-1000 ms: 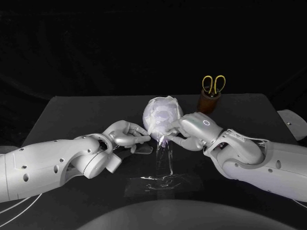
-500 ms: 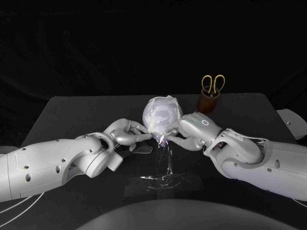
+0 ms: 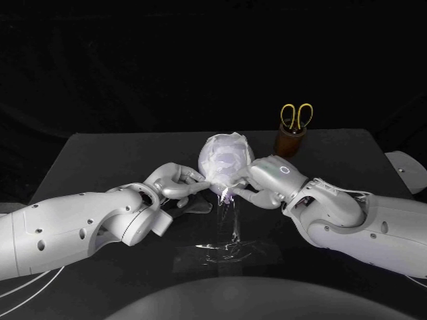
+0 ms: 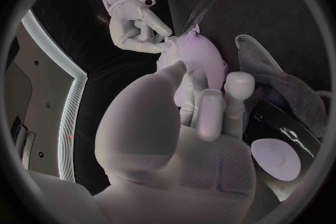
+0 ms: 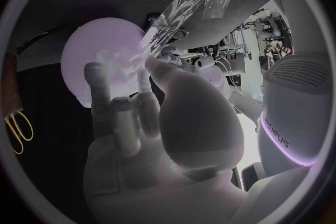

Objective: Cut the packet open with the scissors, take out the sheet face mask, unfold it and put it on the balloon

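Left robot hand [image 3: 182, 186], right robot hand [image 3: 261, 179] each pinched the white sheet face mask [image 3: 223, 155] low down; likely limp, tearable.

White, screw-dotted arms [image 3: 69, 230]; light grey hands [image 3: 178, 184].
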Robot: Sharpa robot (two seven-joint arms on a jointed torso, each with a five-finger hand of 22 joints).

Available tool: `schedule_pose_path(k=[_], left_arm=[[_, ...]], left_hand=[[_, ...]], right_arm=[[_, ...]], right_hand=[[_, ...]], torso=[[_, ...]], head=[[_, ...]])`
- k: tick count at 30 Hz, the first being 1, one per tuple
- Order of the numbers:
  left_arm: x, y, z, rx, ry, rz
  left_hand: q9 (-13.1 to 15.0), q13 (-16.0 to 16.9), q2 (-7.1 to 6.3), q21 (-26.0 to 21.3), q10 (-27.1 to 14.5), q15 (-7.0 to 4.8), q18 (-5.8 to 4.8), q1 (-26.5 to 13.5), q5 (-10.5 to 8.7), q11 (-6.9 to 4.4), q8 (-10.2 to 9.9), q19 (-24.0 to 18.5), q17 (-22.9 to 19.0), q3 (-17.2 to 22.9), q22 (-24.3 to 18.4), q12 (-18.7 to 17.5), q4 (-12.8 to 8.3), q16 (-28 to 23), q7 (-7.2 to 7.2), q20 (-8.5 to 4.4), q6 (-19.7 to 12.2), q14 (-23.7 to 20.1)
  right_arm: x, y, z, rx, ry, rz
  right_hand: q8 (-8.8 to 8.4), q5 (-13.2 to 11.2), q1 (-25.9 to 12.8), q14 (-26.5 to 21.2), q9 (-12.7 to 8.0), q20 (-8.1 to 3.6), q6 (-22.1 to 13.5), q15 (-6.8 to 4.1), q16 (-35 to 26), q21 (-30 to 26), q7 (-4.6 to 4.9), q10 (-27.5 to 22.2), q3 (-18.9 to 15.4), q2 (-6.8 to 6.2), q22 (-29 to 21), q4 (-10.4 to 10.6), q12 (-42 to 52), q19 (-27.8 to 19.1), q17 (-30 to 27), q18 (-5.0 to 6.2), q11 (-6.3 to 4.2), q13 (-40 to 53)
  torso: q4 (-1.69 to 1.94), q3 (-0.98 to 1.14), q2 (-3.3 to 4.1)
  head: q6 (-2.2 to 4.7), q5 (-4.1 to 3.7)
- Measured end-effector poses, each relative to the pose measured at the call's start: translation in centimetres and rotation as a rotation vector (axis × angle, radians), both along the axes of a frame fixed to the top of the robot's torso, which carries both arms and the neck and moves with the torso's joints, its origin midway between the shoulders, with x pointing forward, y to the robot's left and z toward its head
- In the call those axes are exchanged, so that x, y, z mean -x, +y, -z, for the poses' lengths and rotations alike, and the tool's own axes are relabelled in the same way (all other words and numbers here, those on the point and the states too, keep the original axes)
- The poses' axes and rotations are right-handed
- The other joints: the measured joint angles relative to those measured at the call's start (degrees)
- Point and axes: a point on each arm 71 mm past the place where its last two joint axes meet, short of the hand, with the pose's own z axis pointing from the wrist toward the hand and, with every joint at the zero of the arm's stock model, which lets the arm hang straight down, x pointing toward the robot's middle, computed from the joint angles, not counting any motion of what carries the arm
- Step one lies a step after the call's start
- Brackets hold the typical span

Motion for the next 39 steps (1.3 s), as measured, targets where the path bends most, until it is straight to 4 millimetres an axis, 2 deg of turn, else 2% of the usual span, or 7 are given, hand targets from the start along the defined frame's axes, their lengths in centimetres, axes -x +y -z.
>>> schedule_pose_path(k=[8,11,13,15,19,30,39], left_arm=[[-0.2,-0.2,-0.1,0.015,-0.01,-0.03],[-0.3,-0.2,-0.1,0.018,-0.013,-0.038],[-0.3,-0.3,-0.1,0.02,-0.014,-0.044],[-0.3,-0.3,-0.2,0.02,-0.015,-0.048],[-0.4,-0.2,-0.2,0.02,-0.021,-0.058],[-0.5,0.9,-0.4,0.017,-0.04,-0.096],[-0.4,1.6,-0.5,0.027,-0.038,-0.114]], left_hand=[[0.0,4.1,1.0,2.0,3.9,-0.9,-0.38,0.5,-0.01,-1.08,1.0,1.5,2.5,0.9,2.6,2.6,0.6,0.9,-1.25,-0.76,2.3,1.3],[0.1,5.7,2.25,2.7,5.2,-1.47,-0.39,2.0,-0.03,-1.59,1.4,2.2,3.4,2.5,3.6,3.2,-0.3,1.3,-1.76,-1.06,3.2,1.9],[0.1,7.6,2.37,3.5,6.9,-1.63,-0.45,3.3,-0.12,-1.72,1.8,2.7,3.9,3.7,4.5,4.0,-1.4,1.5,-1.8,-1.47,4.1,2.0],[0.1,9.2,2.19,3.9,8.3,-1.72,-1.25,3.9,-0.26,-1.68,2.2,2.9,4.2,5.1,5.2,4.5,-2.1,1.5,-1.58,-1.77,4.3,2.1],[0.1,11.5,1.88,5.0,9.8,-1.73,-1.26,4.2,-0.42,-0.87,3.0,3.4,4.2,8.7,6.5,5.1,-3.4,1.8,-1.2,-1.76,4.7,2.1],[0.1,12.3,0.48,5.1,10.8,-1.73,-1.27,2.6,-0.26,-1.29,3.8,3.4,4.2,11.9,6.5,5.1,-3.8,1.8,-1.19,-1.76,4.7,2.1],[0.1,11.9,1.0,5.1,11.3,-1.71,-1.27,0.3,-0.26,-1.81,4.2,3.3,4.2,12.8,6.7,5.1,-3.0,1.8,-1.8,-1.76,4.0,2.1]], right_arm=[[0.0,0.0,0.0,0.006,-0.001,0.006],[-0.1,0.0,0.0,0.008,-0.001,0.007],[-0.1,0.0,0.1,0.009,-0.001,0.008],[-0.1,0.0,0.1,0.011,-0.001,0.01],[-0.1,0.0,0.1,0.013,0.0,0.013],[-0.2,-0.1,0.2,0.025,0.004,0.024],[-0.3,-0.2,0.3,0.037,0.005,0.034]], right_hand=[[0.0,0.0,0.0,0.0,0.0,0.0,0.0,0.0,0.0,0.0,-0.01,0.0,0.0,0.0,0.0,0.0,0.0,0.0,0.0,-0.01,0.0,0.0],[0.0,0.0,0.0,0.0,0.0,0.0,0.0,0.0,0.0,0.0,-0.01,0.0,0.0,0.0,0.0,0.0,0.0,0.0,0.0,-0.01,0.0,0.0],[0.0,0.0,0.0,0.0,0.0,0.0,0.0,0.0,-0.1,0.0,-0.01,0.0,0.0,0.0,0.0,0.0,0.0,0.0,0.0,-0.01,0.0,0.0],[0.0,0.0,0.0,0.0,0.0,0.0,0.0,0.0,0.0,0.0,-0.01,0.0,0.0,0.0,0.0,0.0,0.0,0.0,0.0,-0.01,0.0,0.0],[0.0,0.0,0.0,0.0,0.0,0.0,0.0,0.01,0.1,0.0,-0.02,0.0,0.0,0.0,0.0,0.0,0.0,0.0,0.0,-0.02,0.0,0.0],[0.0,0.0,0.0,0.0,0.0,0.0,0.0,0.01,0.1,0.0,-0.03,0.0,0.0,0.0,0.0,0.0,0.0,0.0,0.0,-0.02,0.0,0.0],[0.0,0.0,0.0,0.0,0.0,0.0,0.1,0.01,0.1,0.0,-0.11,-0.1,0.0,0.0,0.0,0.0,0.0,0.0,0.0,-0.03,-0.09,0.0]], torso=[[-0.01,0.01,0.0],[-0.01,0.02,0.0],[-0.01,0.02,0.0],[-0.01,0.02,-0.01],[-0.01,0.03,-0.01],[-0.01,0.03,-0.02],[0.03,-0.03,-0.03]], head=[[-0.07,0.03],[-0.05,0.05],[-0.03,0.06],[-0.03,0.06],[-0.02,0.09],[-0.15,-0.04],[-0.21,0.04]])
